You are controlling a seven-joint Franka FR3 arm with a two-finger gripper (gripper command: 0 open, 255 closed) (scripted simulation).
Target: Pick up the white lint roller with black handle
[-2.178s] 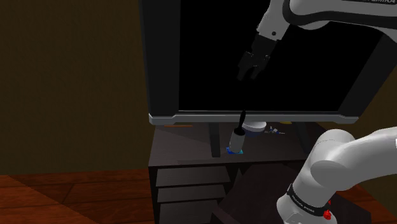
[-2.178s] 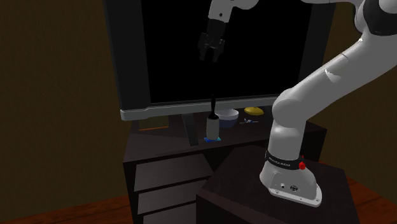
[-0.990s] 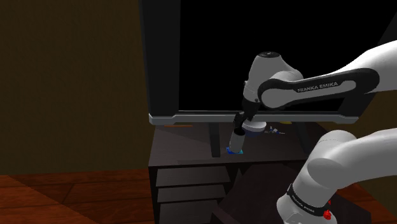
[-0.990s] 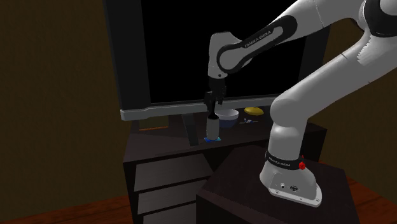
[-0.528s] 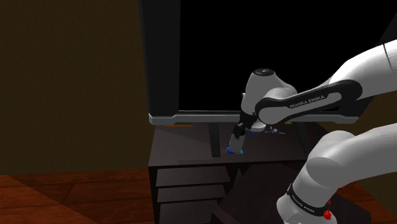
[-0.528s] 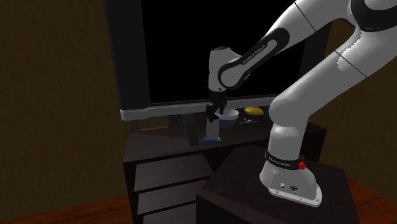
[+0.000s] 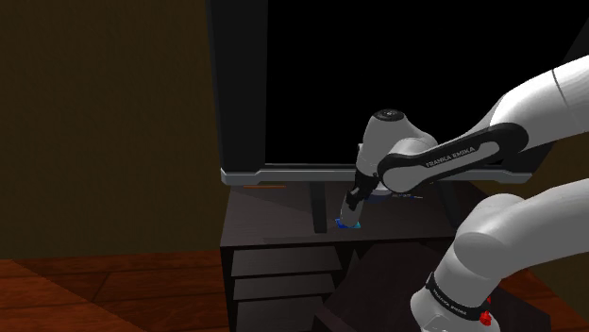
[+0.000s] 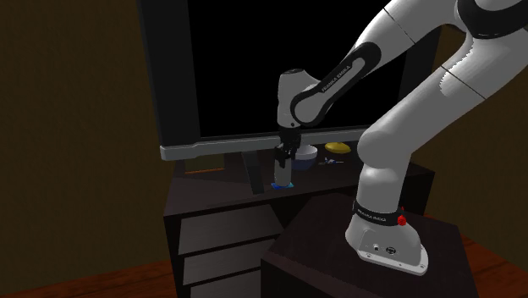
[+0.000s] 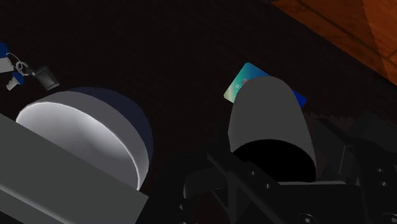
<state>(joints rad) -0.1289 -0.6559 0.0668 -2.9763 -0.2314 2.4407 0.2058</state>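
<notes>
**Gripper set over the lint roller on the television cabinet**

The all-black two-finger gripper (image 7: 351,207) points down over the pale grey cylindrical lint roller (image 9: 268,118). The roller stands upright near the front edge of the dark cabinet with open shelves. In the wrist view the gripper's two fingers (image 9: 219,175) stand spread, one on each side of the roller's dark upper end. The roller sits between them, and no clasp on it can be made out. The black handle is lost against the black of the hand.

The roller's foot rests on a small blue-green card (image 9: 243,81) lying flat on the cabinet top. In the second exterior view a white round bowl (image 8: 305,154) sits near the roller at about two o'clock. A small bunch of keys with a black fob (image 8: 326,162) lies at four o'clock of the bowl. A flat yellow object (image 8: 337,147) lies at three o'clock of the bowl.

A large black-screened television with a grey lower bezel (image 7: 283,175) stands on the same cabinet. Its dark support post is at nine o'clock of the roller and its bezel runs above the bowl.

The white arm (image 8: 423,93) arcs over from the dark box stand (image 8: 321,262), which sits at five o'clock of the roller. Its wrist joint hangs at twelve o'clock above the gripper. Reddish-brown plank floor (image 7: 94,292) shows at seven o'clock of the cabinet in the shoulder view. The wall around the television is dim and brown.
</notes>
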